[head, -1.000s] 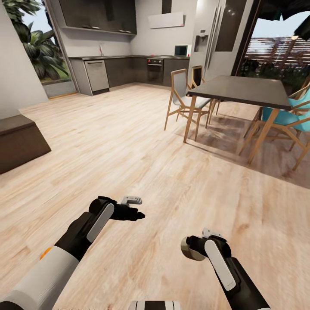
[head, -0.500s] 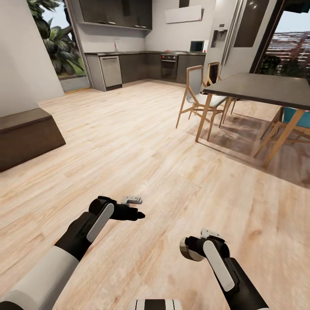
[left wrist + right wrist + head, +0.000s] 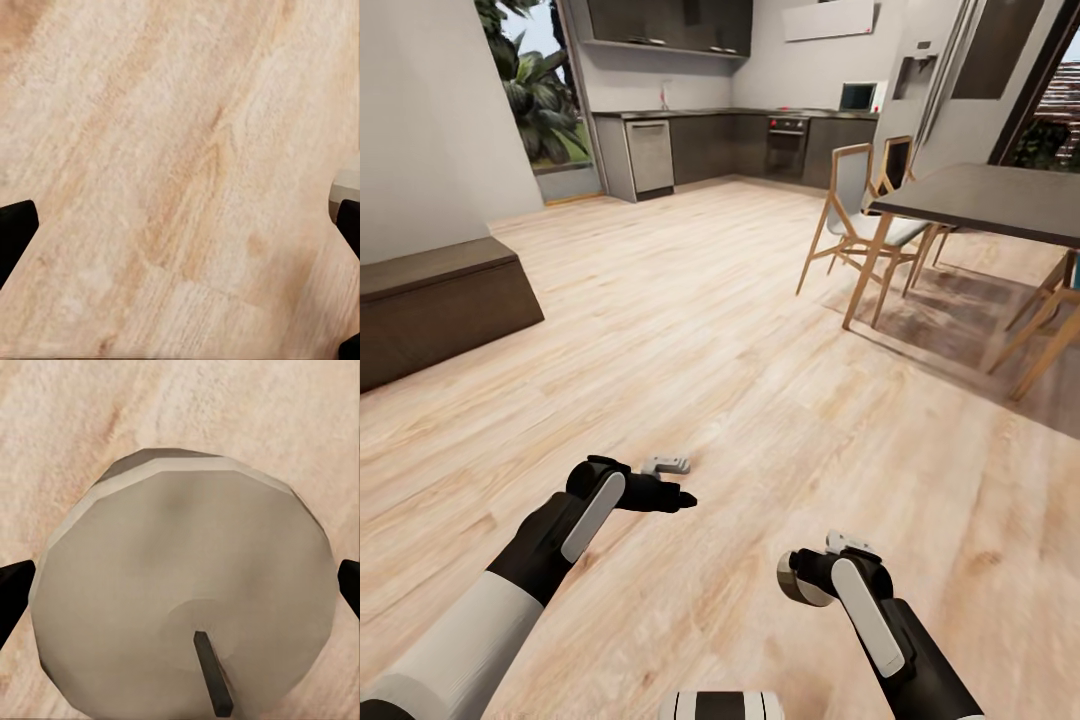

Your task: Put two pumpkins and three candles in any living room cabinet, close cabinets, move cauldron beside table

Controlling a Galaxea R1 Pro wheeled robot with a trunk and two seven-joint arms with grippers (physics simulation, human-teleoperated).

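Pale wood planks point(image 3: 690, 330) run across the whole open room, from the robot's arms out to a grey kitchen point(image 3: 760, 140) along the far wall. Over to the left, against the white wall, sits the low dark-brown cabinet point(image 3: 440, 305), its front flat and shut as far as can be seen. On the right stands a dark-topped dining table point(image 3: 990, 200) on wooden legs, with pale wooden chairs point(image 3: 860, 215) drawn up beside it.

Both arms reach forward low over the bare floor. The right gripper point(image 3: 800, 577) holds a candle point(image 3: 796, 588), a stubby tan cylinder clamped between its fingers; in the right wrist view the candle's point(image 3: 184, 607) round top shows a short dark wick, and the black fingertips point(image 3: 13, 585) stand at either side of it. The left gripper point(image 3: 678, 497) is spread wide with nothing in it: in the left wrist view its dark fingertips point(image 3: 15, 232) sit far apart with only floorboards point(image 3: 180, 180) between them.

Green plants point(image 3: 535, 95) show through the window beyond the cabinet.
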